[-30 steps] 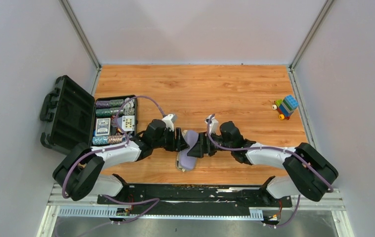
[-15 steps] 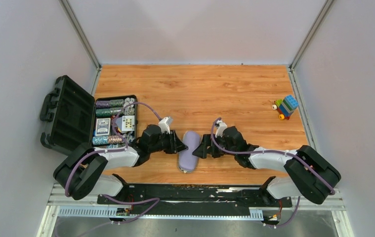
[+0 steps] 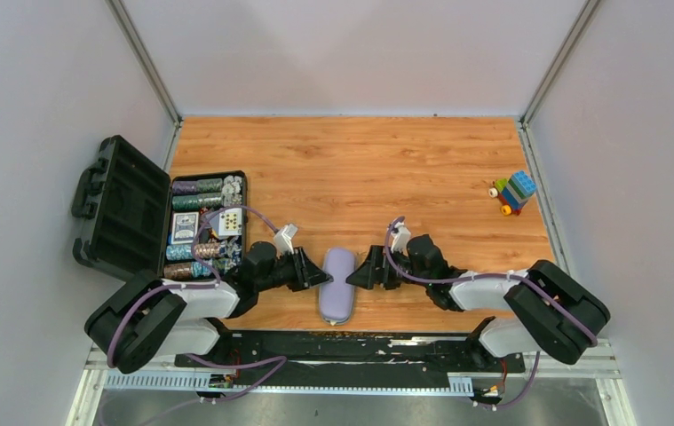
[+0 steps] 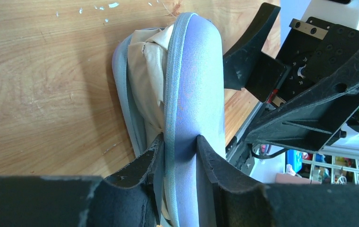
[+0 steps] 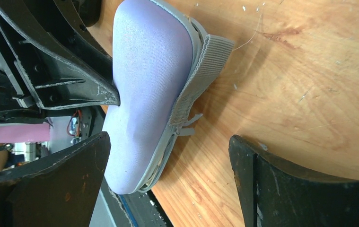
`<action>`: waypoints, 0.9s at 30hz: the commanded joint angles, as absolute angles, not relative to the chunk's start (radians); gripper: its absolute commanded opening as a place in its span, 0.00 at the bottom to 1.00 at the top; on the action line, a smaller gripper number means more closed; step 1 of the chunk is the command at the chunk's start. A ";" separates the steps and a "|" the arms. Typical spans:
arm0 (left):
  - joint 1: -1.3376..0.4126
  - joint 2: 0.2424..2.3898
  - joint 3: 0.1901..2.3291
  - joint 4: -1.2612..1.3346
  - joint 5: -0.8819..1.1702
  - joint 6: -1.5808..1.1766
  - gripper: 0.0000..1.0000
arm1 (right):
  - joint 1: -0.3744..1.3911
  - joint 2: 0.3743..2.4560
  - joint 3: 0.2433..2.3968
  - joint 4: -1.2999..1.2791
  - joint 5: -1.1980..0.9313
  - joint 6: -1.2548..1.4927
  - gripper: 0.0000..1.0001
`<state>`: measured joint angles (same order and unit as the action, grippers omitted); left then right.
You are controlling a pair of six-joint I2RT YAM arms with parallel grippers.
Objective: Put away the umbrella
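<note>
The lilac case (image 3: 337, 284) lies on the wooden surface (image 3: 404, 169) at the near edge, right between the two hands. The left hand (image 3: 318, 276) is pinched narrow on the case's upper shell, one finger on each side of the zip edge. And there's the umbrella (image 4: 146, 90): beige fabric bunched inside the case, showing through the gap between the shells. The right hand (image 3: 358, 275) is spread wide just beside the case, gripping nothing. Far left sits an open black box (image 3: 120, 209); far right, a block toy (image 3: 513, 193).
</note>
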<state>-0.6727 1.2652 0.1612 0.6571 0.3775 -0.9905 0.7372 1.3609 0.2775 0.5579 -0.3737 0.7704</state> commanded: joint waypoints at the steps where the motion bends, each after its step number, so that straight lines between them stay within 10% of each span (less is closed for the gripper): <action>1: -0.677 1.250 0.138 0.621 0.358 -0.998 0.24 | 0.744 1.388 0.272 0.604 -0.425 0.855 0.98; 19: -0.677 1.158 0.029 0.816 0.383 -1.152 0.24 | 0.819 1.696 0.302 1.103 -0.545 1.038 0.93; 27: -0.677 1.096 0.035 0.812 0.419 -1.147 0.24 | 0.816 1.646 0.286 1.189 -0.568 1.020 0.65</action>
